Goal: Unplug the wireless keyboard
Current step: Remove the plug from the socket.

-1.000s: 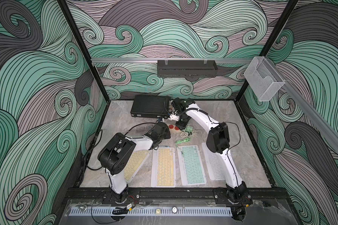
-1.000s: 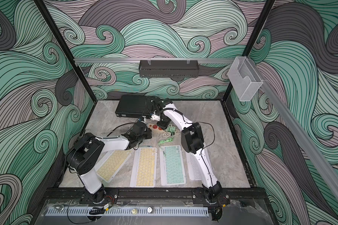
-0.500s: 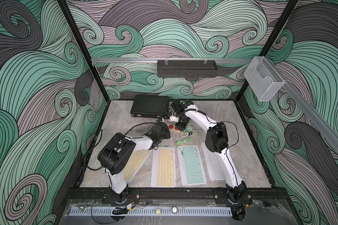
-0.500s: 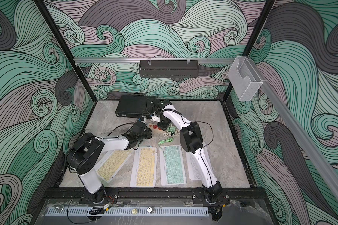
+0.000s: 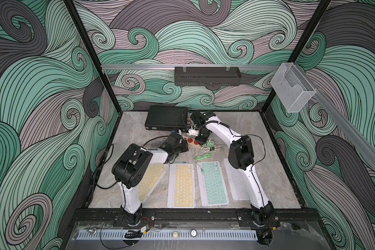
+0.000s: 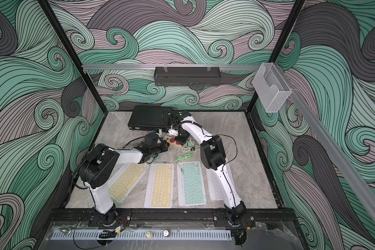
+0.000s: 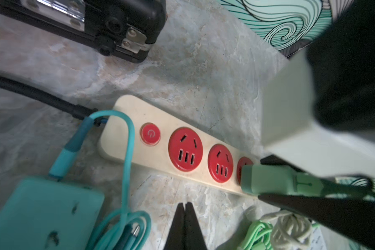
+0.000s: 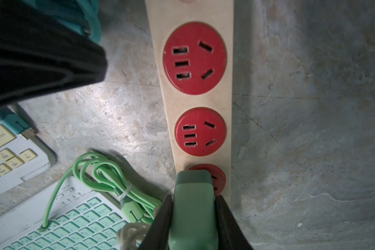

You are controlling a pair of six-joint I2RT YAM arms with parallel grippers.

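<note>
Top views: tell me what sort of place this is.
Probably a robot test cell, not a home or office. A left arm and a right arm are bolted to a black frame rail, wave-patterned panels box in the tabletop, and four keyboards lie side by side.

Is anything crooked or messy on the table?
Yes. The leftmost keyboard lies slanted, partly hidden by the left arm. The next yellow keyboard, green keyboard and white keyboard lie straight side by side.
</note>
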